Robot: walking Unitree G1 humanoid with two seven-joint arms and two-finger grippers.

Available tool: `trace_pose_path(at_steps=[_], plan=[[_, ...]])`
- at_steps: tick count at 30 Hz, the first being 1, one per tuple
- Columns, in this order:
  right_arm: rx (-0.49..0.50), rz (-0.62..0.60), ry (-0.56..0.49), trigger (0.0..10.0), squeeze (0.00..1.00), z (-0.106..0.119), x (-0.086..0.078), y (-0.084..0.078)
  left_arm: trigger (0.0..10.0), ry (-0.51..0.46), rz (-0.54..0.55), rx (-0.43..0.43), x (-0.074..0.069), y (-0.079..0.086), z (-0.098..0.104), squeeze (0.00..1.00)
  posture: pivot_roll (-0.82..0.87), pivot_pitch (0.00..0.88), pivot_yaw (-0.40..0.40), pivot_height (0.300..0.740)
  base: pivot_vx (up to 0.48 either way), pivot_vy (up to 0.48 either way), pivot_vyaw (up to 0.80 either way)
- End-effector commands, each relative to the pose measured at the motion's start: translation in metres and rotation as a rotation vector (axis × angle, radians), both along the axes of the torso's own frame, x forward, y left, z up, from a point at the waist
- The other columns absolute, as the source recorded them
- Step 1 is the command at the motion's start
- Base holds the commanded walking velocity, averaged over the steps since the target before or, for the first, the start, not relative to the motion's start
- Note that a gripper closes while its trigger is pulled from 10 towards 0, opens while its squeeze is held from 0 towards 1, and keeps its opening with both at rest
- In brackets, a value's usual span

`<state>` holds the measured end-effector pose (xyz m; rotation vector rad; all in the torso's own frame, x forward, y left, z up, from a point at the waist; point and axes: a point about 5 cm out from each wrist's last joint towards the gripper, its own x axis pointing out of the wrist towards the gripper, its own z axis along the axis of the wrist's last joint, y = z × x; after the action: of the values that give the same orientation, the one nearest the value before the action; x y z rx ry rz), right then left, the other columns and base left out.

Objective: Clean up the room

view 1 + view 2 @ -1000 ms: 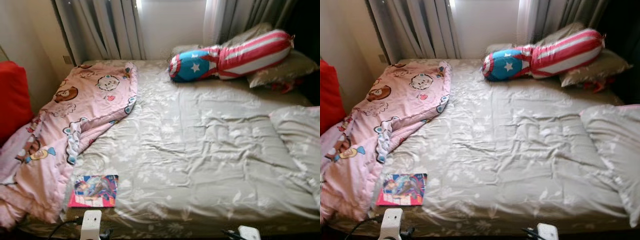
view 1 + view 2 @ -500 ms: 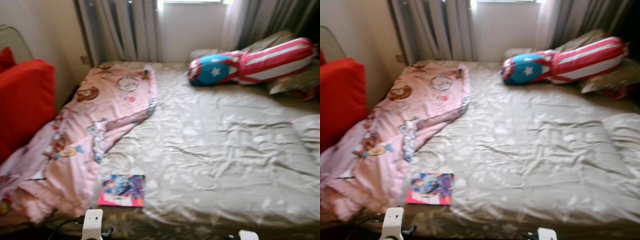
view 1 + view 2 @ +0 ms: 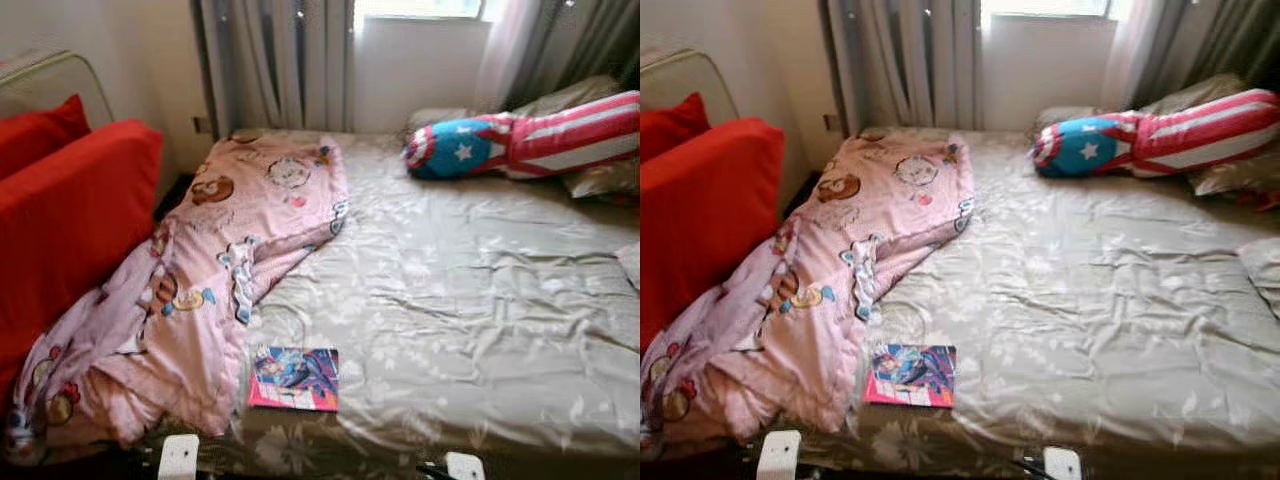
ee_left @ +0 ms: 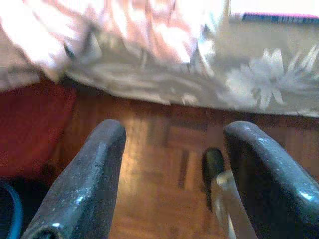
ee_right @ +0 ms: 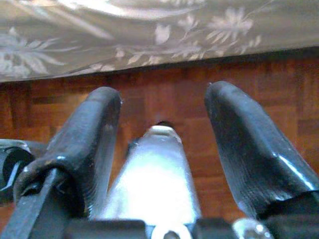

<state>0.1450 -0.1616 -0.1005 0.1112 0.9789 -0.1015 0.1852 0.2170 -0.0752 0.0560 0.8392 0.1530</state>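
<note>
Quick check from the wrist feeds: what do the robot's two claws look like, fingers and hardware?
The left claw has two thick, rounded, matte black fingers with a slight sheen. The right claw has matching black fingers, glossier at the edges, with a shiny silver metal piece between them at the base and a thin black cable beside one finger.

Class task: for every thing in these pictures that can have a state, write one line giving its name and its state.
pink blanket: crumpled, spilling off the bed's left side
book: closed, flat near the bed's front edge
star pillow: lying on its side
curtains: pulled open beside the window
left gripper: open, empty
right gripper: open, empty
</note>
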Motion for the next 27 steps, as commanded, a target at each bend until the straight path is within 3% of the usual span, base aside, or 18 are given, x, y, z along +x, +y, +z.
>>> trace_pose_path(at_steps=[1,6,16,27], plan=[[-0.015,-0.002,0.010,10.0,0.00,-0.001,-0.001,0.000,10.0,0.006,-0.008,-0.011,0.000,-0.006,-0.001,0.00,-0.03,0.000,-0.002,0.740,0.000,0.371,0.00],[-0.026,-0.007,0.014,10.0,0.00,0.000,-0.004,-0.013,10.0,0.006,-0.006,-0.011,0.000,-0.006,-0.001,0.00,-0.03,0.000,-0.003,0.740,0.000,0.370,0.00],[-0.026,-0.009,0.016,10.0,0.00,-0.001,-0.005,-0.015,10.0,0.004,-0.007,-0.011,0.000,-0.006,-0.001,0.00,-0.03,0.000,-0.002,0.740,0.000,0.355,0.00],[-0.022,-0.006,0.016,10.0,0.00,-0.001,-0.005,-0.015,10.0,-0.010,-0.013,-0.024,0.002,-0.006,0.000,0.00,-0.03,0.000,0.002,0.740,0.000,0.000,0.00]])
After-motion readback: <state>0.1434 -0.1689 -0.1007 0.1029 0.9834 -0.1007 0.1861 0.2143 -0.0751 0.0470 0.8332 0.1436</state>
